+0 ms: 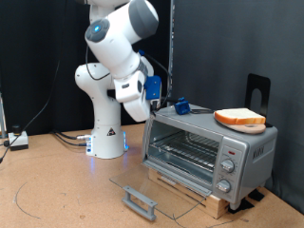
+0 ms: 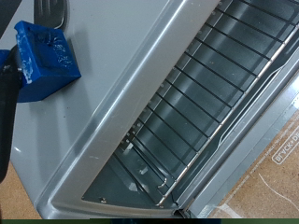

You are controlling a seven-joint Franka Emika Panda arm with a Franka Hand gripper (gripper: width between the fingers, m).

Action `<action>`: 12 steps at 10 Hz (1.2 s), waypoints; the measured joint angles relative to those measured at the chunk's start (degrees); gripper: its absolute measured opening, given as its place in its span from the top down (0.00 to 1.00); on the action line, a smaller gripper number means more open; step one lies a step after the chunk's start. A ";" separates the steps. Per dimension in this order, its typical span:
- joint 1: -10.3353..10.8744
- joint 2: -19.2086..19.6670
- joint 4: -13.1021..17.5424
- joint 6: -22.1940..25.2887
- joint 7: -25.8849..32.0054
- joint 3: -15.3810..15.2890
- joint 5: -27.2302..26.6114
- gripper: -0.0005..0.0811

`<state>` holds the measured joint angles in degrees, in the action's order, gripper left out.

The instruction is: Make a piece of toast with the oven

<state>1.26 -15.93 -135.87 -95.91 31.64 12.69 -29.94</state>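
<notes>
The exterior view alone shows the piece of toast (image 1: pixel 239 118) on a round plate (image 1: pixel 245 126) atop the oven (image 1: pixel 207 149), whose glass door (image 1: pixel 157 189) lies open. The wrist view shows the bare wire rack (image 2: pixel 201 103) inside. The gripper (image 1: pixel 161 106) hovers above the oven's top at the exterior view's left; I cannot tell how wide its fingers stand.

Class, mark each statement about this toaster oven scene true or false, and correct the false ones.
1. The silver boxy toaster oven's glass door is shut. False: it lies open, folded down.
2. The tan slice of toast rests on top of the oven. True.
3. The toast sits on the wire rack. False: the rack is bare.
4. The blue-tipped claw hovers above the oven's roof. True.
5. The oven stands on a slatted wooden base. True.
</notes>
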 joint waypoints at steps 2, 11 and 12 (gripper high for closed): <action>0.21 -0.42 -0.61 -3.56 2.43 -0.34 -1.75 0.00; 2.98 -17.99 -3.91 1.04 15.57 -3.92 -6.15 0.00; 2.94 -20.18 -4.28 1.46 13.55 -4.54 -6.15 0.00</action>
<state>4.20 -36.11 -140.15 -94.44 45.19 8.16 -36.09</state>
